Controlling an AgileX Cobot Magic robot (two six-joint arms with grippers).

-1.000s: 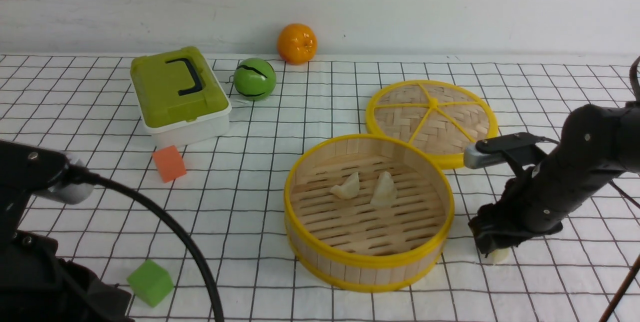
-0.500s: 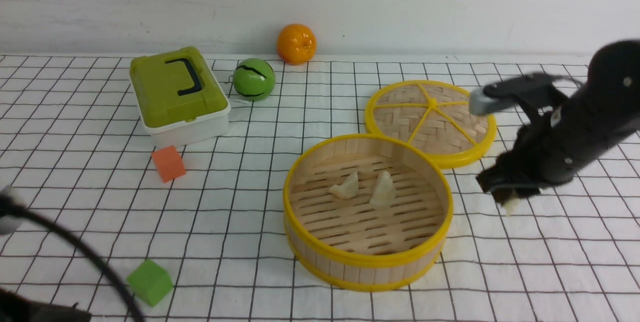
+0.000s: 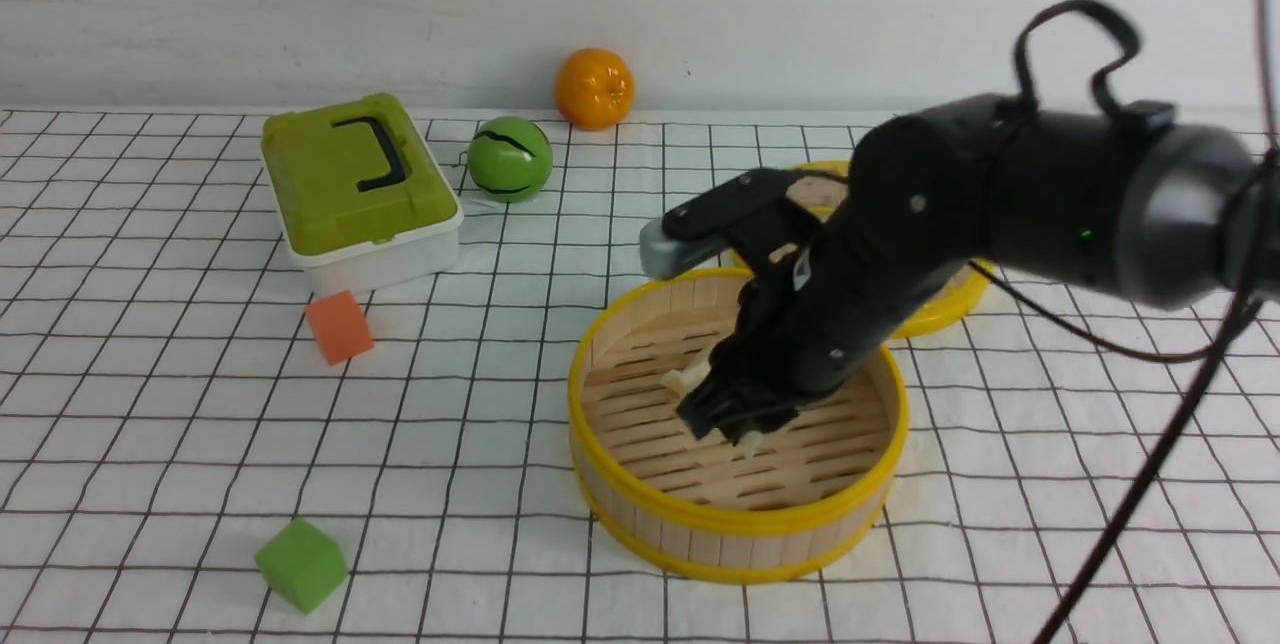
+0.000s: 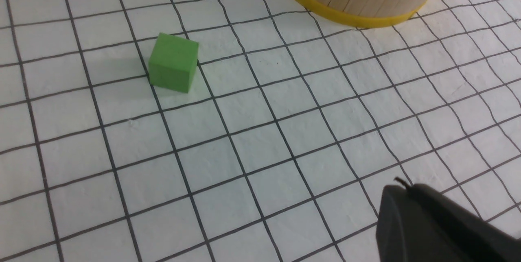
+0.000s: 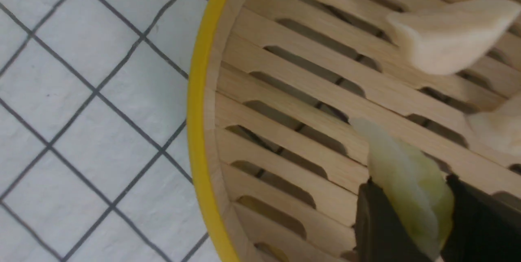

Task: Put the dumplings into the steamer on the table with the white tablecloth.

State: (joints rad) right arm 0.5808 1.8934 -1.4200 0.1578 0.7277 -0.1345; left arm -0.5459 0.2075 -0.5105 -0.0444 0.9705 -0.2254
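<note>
Two dumplings (image 5: 452,38) (creamy, pleated) lie in the steamer (image 3: 740,521); a greenish one hangs above.

The table has a white cloth (image 3: 480,344) with thin black squares. The steamer (image 3: 740,546) sits on it. Behind the steamer is the round woven lid (image 3: 945,316). To the steamer's left are a green block (image 3: 301,565), an orange block (image 3: 339,327) and a white box with a green lid (image 3: 360,189). Farther behind the steamer are a green ball (image 3: 510,159) and an orange fruit (image 3: 594,89).
</note>
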